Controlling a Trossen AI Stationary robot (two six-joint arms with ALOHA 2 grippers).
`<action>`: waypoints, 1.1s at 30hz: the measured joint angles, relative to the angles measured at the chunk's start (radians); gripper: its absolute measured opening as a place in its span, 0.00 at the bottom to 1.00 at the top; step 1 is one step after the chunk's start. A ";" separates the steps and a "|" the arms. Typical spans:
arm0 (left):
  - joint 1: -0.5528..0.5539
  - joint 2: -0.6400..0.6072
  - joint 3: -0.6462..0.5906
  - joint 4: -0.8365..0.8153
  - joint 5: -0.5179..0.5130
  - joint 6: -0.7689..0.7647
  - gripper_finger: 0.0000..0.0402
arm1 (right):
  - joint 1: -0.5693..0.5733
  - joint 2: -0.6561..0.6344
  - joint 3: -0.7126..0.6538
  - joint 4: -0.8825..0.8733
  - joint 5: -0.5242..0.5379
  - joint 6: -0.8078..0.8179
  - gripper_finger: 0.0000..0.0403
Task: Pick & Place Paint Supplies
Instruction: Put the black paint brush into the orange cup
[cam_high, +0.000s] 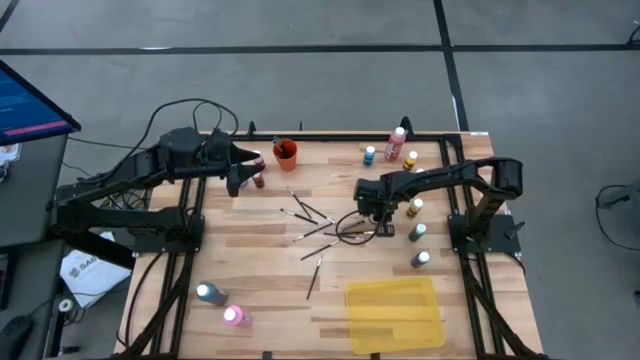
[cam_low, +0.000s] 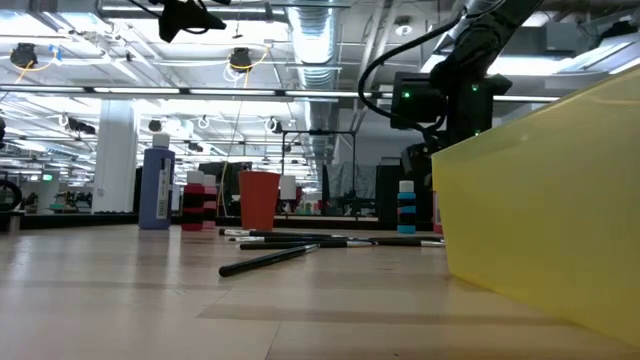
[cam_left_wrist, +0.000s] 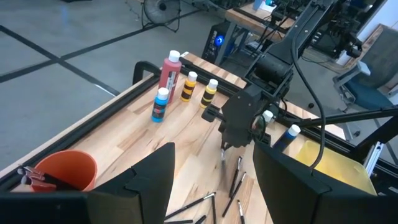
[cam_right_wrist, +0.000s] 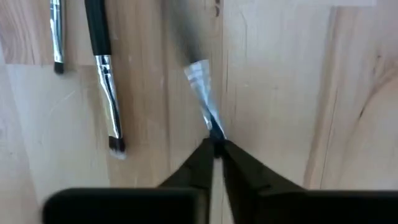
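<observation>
My right hand (cam_right_wrist: 214, 149) pinches a paintbrush (cam_right_wrist: 202, 93) by its bristle tip on the desk (cam_right_wrist: 292, 93); its blurred handle runs straight away. My left hand (cam_high: 236, 170) hovers open by the cup (cam_high: 286, 153).

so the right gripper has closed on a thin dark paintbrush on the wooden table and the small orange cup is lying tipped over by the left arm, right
Not quite. The small orange cup stands upright, as the low view shows. The rest holds: the right gripper is shut on a thin dark paintbrush on the wooden table, and the cup is near the left arm.
</observation>
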 joint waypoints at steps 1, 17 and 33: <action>0.000 0.000 0.000 0.000 -0.001 0.000 0.53 | 0.001 -0.003 -0.001 0.003 0.001 0.000 0.03; 0.000 0.000 0.000 0.003 -0.010 0.002 0.53 | -0.003 -0.136 0.074 -0.099 0.010 0.128 0.00; 0.000 -0.043 0.001 0.026 -0.021 -0.043 0.53 | -0.122 -0.055 0.495 -0.052 -0.101 0.611 0.00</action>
